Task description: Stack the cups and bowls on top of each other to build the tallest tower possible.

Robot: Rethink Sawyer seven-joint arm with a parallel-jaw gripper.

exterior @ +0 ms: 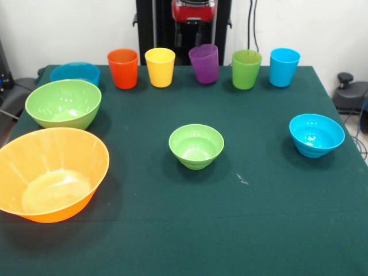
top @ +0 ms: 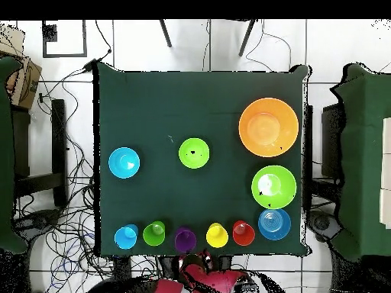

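Note:
Five cups stand in a row along the far table edge: orange (exterior: 123, 68), yellow (exterior: 160, 66), purple (exterior: 204, 64), green (exterior: 246, 69) and light blue (exterior: 284, 67). The purple cup leans slightly. On the left sit the large orange bowl (exterior: 34, 155), the medium green bowl (exterior: 63, 103) and the medium blue bowl (exterior: 75, 72). The small green bowl (exterior: 196, 145) is mid-table and the small blue bowl (exterior: 316, 134) is at the right. Nothing is stacked; no tower shows. The gripper (exterior: 194, 31) hangs just behind the purple cup (top: 185, 239), and it is open.
A dark green cloth (exterior: 259, 218) covers the table to its edges. Cables (top: 69, 221) trail on the floor beside the table. A black knobbed object (exterior: 347, 77) sits off the right edge.

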